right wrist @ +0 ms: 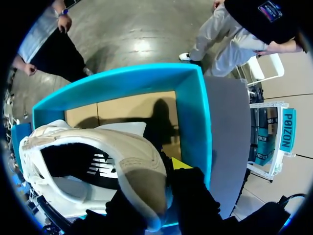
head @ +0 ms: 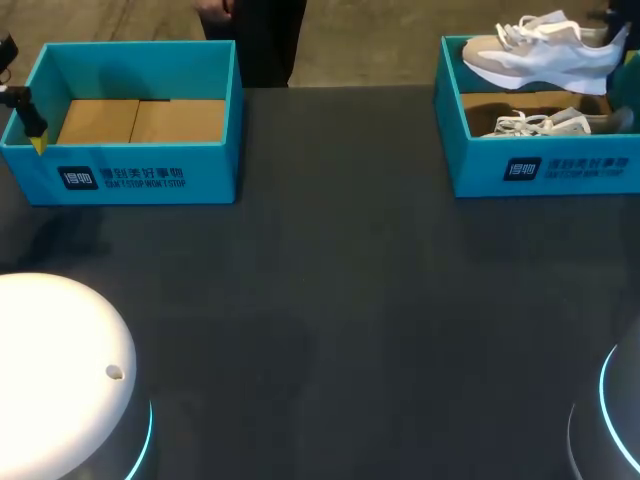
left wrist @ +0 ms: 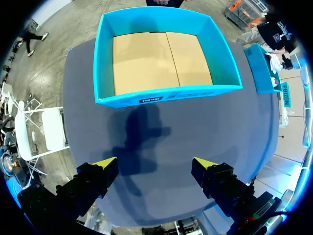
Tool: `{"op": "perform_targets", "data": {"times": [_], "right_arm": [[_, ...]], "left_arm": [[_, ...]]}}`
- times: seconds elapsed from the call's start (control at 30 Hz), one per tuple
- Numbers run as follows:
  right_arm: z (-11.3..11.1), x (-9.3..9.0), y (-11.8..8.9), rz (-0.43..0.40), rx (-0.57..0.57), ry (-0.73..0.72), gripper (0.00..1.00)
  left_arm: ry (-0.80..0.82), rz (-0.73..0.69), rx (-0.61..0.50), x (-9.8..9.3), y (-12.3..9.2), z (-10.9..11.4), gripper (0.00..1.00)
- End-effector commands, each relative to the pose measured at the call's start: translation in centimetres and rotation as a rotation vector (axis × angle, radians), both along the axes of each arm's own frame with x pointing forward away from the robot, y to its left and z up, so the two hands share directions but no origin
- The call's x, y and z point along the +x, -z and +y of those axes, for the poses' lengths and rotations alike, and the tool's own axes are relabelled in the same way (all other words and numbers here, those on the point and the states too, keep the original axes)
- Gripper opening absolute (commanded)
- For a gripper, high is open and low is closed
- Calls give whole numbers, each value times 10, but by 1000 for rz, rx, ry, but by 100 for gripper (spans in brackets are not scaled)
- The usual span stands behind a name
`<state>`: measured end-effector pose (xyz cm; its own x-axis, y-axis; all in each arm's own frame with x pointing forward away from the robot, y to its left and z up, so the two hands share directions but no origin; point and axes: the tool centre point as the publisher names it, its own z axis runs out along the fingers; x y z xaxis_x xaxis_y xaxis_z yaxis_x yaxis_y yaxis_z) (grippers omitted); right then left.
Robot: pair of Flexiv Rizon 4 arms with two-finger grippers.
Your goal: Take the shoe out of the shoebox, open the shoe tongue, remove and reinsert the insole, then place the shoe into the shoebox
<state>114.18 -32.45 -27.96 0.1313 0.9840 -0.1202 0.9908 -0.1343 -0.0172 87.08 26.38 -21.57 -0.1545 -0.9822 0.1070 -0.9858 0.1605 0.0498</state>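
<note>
Left gripper (left wrist: pixel 154 169): fingers spread wide, holding nothing, over the table (head: pixel 330 300) just near of the left shoebox (head: pixel 130 175).

Right gripper (right wrist: pixel 156 191): seemingly clamped on the white shoe (head: pixel 545 50) at its heel; only one yellow tip shows.

The shoe hangs above the far-right shoebox (head: pixel 545 170), over a second shoe (head: pixel 545 124) lying inside.

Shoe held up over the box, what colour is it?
The shoe is white with greyish-beige toe and heel patches, clearest in the head view.
</note>
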Motion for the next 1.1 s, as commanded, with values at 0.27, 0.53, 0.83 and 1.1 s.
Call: {"op": "perform_targets", "data": {"times": [0.27,0.53,0.83,1.1], "right_arm": [[-4,16,13,-9,-25,-2,0],[-6,19,17,-41,-55,-4,0],[-11,25,22,-49,-96,7,0],[-13,29,26,-63,-127,15,0]], "left_arm": [[-1,-1,2,-1,0,0,100],[-1,-1,2,-1,0,0,100],[-1,-1,2,-1,0,0,100],[-1,-1,2,-1,0,0,100]]}}
